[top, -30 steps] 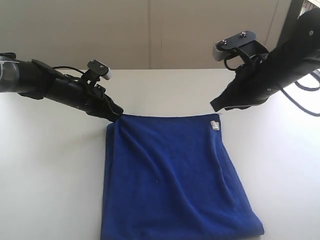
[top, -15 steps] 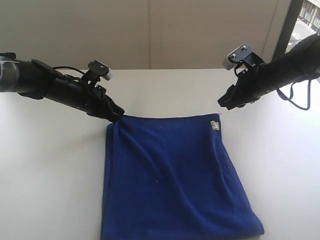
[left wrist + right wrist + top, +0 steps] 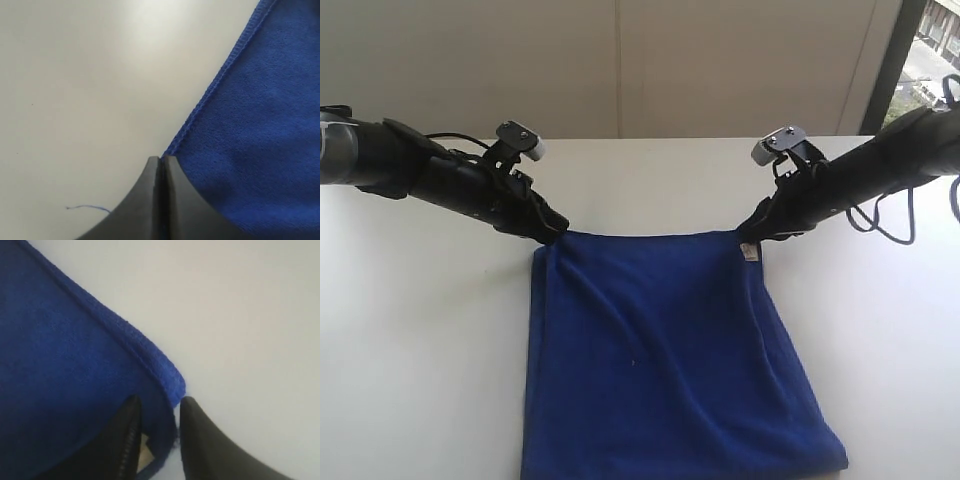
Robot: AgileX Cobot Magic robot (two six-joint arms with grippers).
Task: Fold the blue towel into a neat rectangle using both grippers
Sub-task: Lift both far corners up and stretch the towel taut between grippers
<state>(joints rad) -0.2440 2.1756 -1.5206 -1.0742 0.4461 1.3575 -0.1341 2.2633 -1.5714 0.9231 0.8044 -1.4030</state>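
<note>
- Towel (image 3: 660,350), deep blue, lies spread flat on the white bench (image 3: 420,350). Its far edge runs between the two arms, and its near edge passes out of the exterior view.
- Left hand (image 3: 558,228) sits at the far-left corner with its fingers pressed together. Creases fanning out from its tip suggest it is pinching the cloth there.
- Right hand (image 3: 748,236) is at the far-right corner, beside the small white tag (image 3: 750,250). Its fingers (image 3: 131,412) stand apart on either side of the stitched hem, with cloth between them but not clamped.
- Soft, light and limp by the look of it, the cloth should sag from wherever it is lifted and will not hold a shape on its own.
- Napped surface probably gives good purchase, so slipping seems a small risk. The likelier fault is a shallow bite on the hem that pulls free.
- Best holds appear to be the two far corners, taken just inside the stitching, so that both can rise level and carry the edge over evenly.
</note>
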